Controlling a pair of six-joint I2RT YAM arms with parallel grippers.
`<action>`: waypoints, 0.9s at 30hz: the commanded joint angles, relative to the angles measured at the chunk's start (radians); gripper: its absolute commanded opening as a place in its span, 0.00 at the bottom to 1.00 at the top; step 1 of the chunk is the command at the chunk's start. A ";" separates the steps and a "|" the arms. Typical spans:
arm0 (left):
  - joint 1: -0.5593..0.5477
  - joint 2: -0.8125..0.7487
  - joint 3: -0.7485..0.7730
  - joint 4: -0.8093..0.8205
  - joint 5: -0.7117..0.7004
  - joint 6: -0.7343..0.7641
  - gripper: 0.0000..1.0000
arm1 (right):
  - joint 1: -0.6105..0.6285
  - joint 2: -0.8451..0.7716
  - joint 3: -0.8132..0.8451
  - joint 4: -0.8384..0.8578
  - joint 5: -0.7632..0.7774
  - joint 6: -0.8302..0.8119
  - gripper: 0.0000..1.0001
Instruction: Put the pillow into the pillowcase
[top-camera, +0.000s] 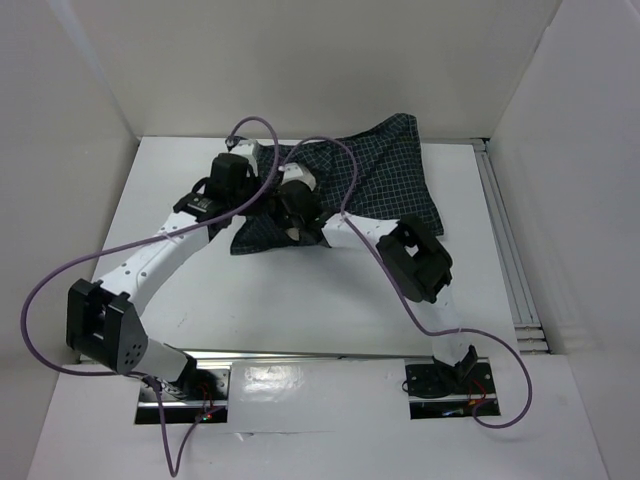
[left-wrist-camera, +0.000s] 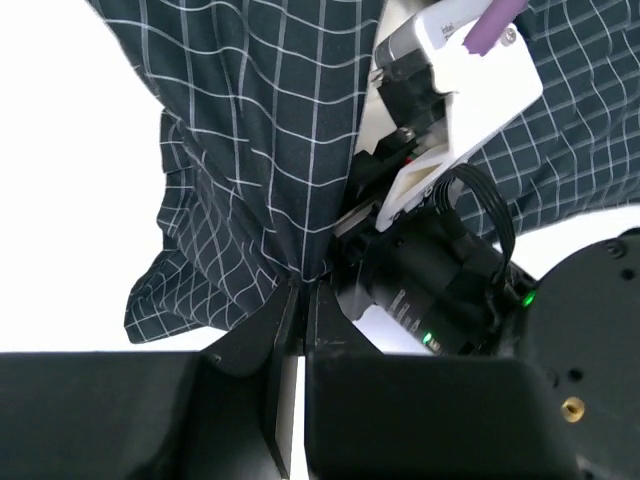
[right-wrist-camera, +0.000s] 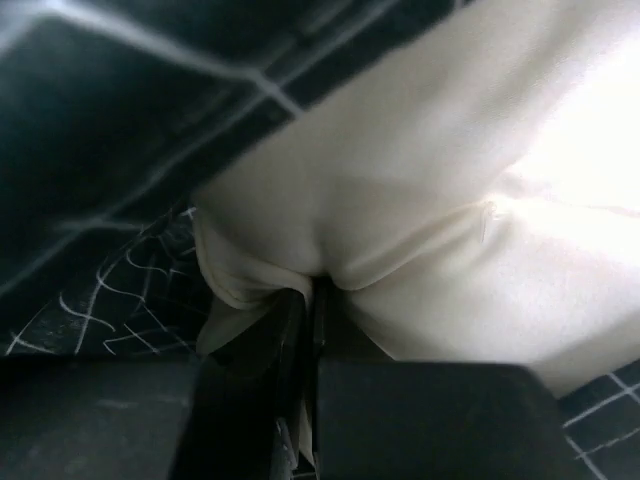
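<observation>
One plump cream pillow (right-wrist-camera: 430, 200) puckers inside the dark, grid-checked pillowcase (top-camera: 390, 175).

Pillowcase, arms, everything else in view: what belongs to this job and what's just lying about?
Job: pillowcase; pillow; left gripper, shut on the pillowcase; right gripper, shut on the pillow.
Lying about: purple cables; metal rails along the table's right edge.
</observation>
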 joint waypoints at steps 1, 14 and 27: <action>0.004 -0.027 0.147 -0.042 0.098 -0.020 0.00 | -0.050 0.025 -0.070 0.055 -0.125 0.054 0.00; 0.035 0.080 0.246 -0.114 0.072 -0.037 0.99 | -0.107 -0.354 -0.031 -0.224 -0.263 -0.073 0.97; 0.035 0.130 0.126 -0.125 0.013 -0.086 0.58 | -0.116 -0.323 0.013 -0.319 0.059 -0.095 0.99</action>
